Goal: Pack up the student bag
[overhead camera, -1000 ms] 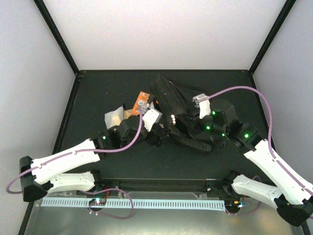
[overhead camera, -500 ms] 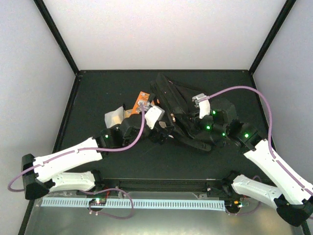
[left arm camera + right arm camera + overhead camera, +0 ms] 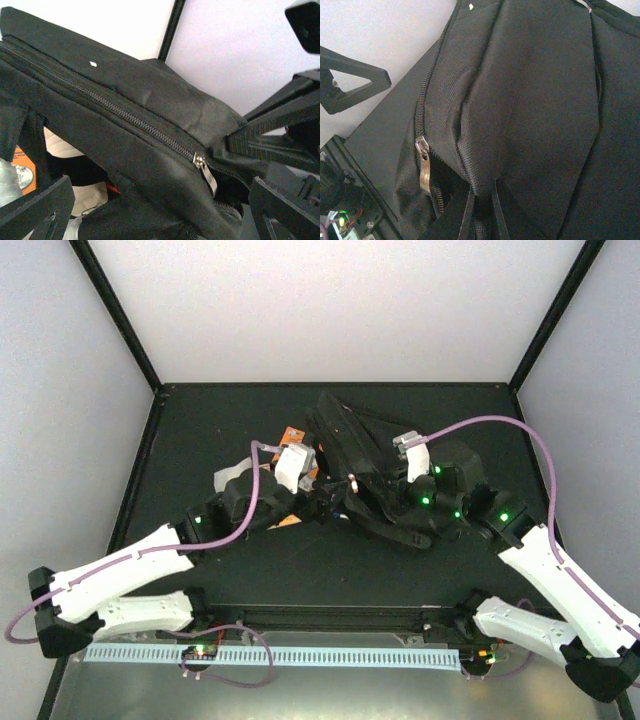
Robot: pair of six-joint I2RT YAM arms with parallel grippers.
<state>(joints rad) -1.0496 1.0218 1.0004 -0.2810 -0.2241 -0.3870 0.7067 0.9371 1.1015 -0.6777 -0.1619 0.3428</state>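
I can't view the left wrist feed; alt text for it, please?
The black student bag fills the frame, its metal zipper pull just ahead of the open left hand. An orange packet and a whitish item show at lower left.

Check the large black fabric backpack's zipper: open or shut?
Partly open: closed teeth reach the silver slider on the backpack; beyond it, a gap.

The left arm and right arm wear white shells over black joints. A lilac cable trails each; green lights dot the black wrists nearest the student bag.
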